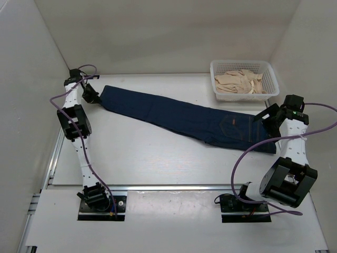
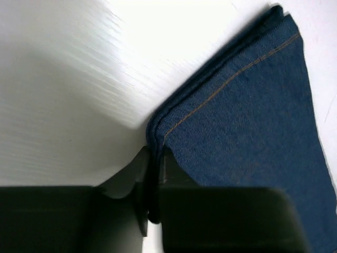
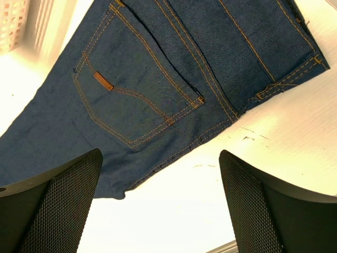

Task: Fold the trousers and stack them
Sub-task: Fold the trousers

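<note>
Two arms rise from the lower edge of the overhead view. Between them one pair of dark blue jeans (image 1: 179,113) lies flat on the white bench (image 1: 147,158), folded lengthwise, leg on leg. It runs as a slanted band from the upper left down to the right of centre.

The left hand (image 1: 92,96) sits at the leg ends in the upper left. Its wrist view shows both fingers pressed together on the stacked hem corner, the denim layers pinched between them.

The right hand (image 1: 267,117) hovers at the waist end on the right, its mesh-faced fingers (image 3: 63,200) spread wide and gripping nothing. Below it show a back pocket (image 3: 131,95) with tan stitching and a small brown tab (image 3: 102,80).

A white basket (image 1: 274,87) of beige cloth (image 1: 239,83) stands in the upper right, near the waist.
</note>
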